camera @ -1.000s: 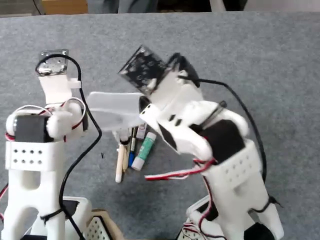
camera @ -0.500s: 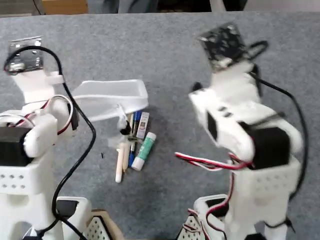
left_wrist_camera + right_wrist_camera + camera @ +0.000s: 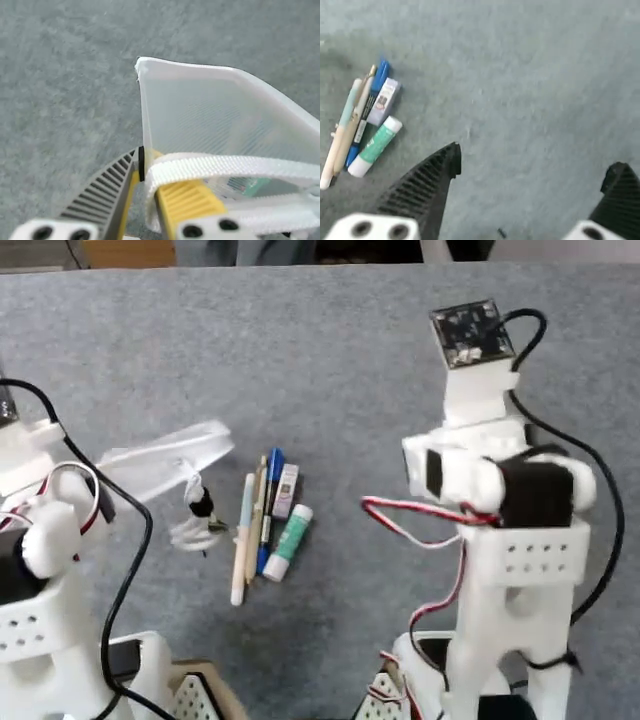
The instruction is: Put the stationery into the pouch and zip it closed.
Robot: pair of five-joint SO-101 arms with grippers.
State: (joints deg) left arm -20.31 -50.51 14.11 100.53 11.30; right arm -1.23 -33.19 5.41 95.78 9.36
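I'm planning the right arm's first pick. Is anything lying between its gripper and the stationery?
Nothing visible does. In the right wrist view, bare grey mat lies between the open right gripper and the stationery. The pouch is on the pile's other side.

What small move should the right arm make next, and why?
Probably swing the right gripper over to the glue stick and lower onto it. Its jaws are open and empty above bare table. The left gripper holds the pouch up by its edge, and the glue stick is the item lying nearest the right arm.
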